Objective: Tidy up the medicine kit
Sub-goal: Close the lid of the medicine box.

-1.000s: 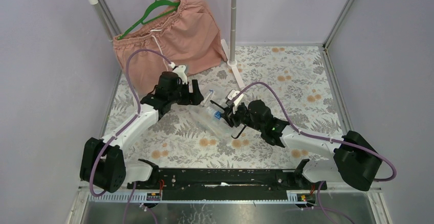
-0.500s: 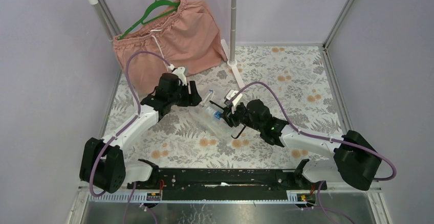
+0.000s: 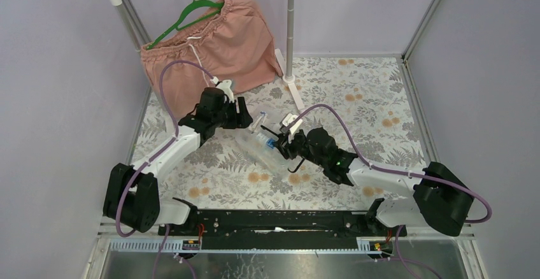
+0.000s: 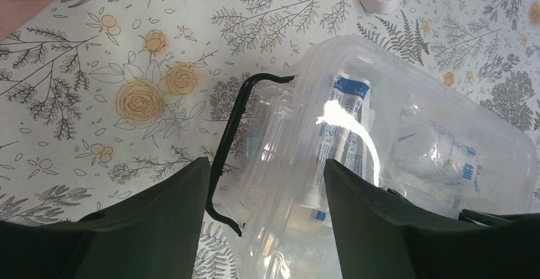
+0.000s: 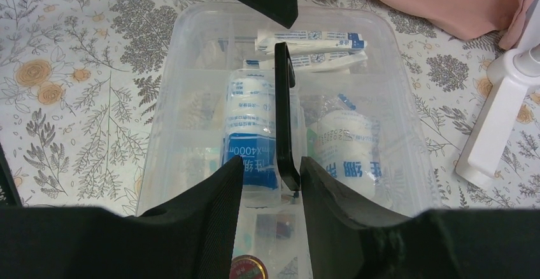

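Medicine kit (image 3: 261,146) sits centre of the floral counter (image 3: 369,100), flat and lid up, between my two pincers. In the top view its long axis runs diagonally, upper left to lower right; in the right wrist view it runs bottom to top.

Writing, seen through the clear lid in the right wrist view:
- Bandage roll (image 5: 248,139) has a blue band with white print, "4000" plus characters I can't read.
- Second roll (image 5: 344,145) beside it has blue characters, too blurry to read.
- Two long sachets (image 5: 309,37) at the far end have blue-white print, too small to read.

My left pincer (image 4: 266,164) is released, fingers spread wide over the kit's upper-left end, with the black handle (image 4: 224,145) just inside one finger.

My right pincer (image 5: 272,164) is part-way apart. A black bar (image 5: 283,113) stands between the fingers, against one of them. Can't tell whether it's clamped.
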Robot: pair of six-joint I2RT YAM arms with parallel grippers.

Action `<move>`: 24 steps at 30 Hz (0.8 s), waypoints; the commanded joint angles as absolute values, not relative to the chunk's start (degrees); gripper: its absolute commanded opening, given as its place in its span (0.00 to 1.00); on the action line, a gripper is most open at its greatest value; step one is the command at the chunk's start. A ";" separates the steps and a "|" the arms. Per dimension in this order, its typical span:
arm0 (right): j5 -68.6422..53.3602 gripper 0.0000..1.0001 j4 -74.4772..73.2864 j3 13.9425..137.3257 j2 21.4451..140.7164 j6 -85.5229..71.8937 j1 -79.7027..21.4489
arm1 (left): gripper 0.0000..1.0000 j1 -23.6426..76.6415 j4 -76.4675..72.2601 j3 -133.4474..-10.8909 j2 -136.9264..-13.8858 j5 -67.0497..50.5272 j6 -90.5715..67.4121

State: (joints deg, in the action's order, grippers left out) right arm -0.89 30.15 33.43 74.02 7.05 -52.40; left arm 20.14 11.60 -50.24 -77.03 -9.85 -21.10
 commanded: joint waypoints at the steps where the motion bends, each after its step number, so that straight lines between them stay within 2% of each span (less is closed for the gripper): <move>1: -0.31 0.49 15.75 29.51 75.15 4.87 -53.61 | 0.72 19.78 22.42 -47.77 -79.67 -5.83 -18.46; 9: 3.63 0.56 17.27 35.33 68.47 0.58 -53.61 | 0.77 19.78 21.30 -53.18 -76.48 -8.77 -18.37; 16: 4.63 0.61 18.04 39.38 66.69 -1.92 -53.56 | 0.88 19.78 21.88 -57.93 -76.05 -9.60 -18.48; 24: 11.85 0.62 19.01 37.18 58.48 -7.45 -53.59 | 0.95 19.63 20.33 -58.87 -72.42 -8.29 -19.47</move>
